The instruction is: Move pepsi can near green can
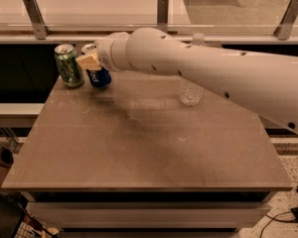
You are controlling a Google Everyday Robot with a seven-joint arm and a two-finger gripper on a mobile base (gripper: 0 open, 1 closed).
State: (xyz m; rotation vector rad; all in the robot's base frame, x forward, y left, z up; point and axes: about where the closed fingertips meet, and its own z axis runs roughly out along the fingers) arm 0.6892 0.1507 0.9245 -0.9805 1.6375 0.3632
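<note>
Where the grasp sits, at the far left corner of the desk [139,152], I note the following.

- Fingers [88,62]: cream-padded and clenched on the upper half of the pepsi can [100,78]. One pad shows across the can's near side; its partner is hidden behind.
- Gripper [93,63]: low over the desk's far left, carried on a thick white arm [203,76] that comes in from the right.
- Pepsi can: dark blue with white lettering, leaning slightly in the grasp. Its base is at or just above the desk surface; which of the two I cannot tell.
- Green can [68,66]: upright, just beside the pepsi can on its left. A narrow gap shows between them low down, and no contact is seen.
- Water bottle [190,90]: clear and upright, well apart to the right, partly behind the arm. It is not part of the job.

Progress, as I judge it: the carry looks essentially complete, the blue can being already next to the green one. Remaining: set it flat, let go, and draw the arm away without nudging either can.
</note>
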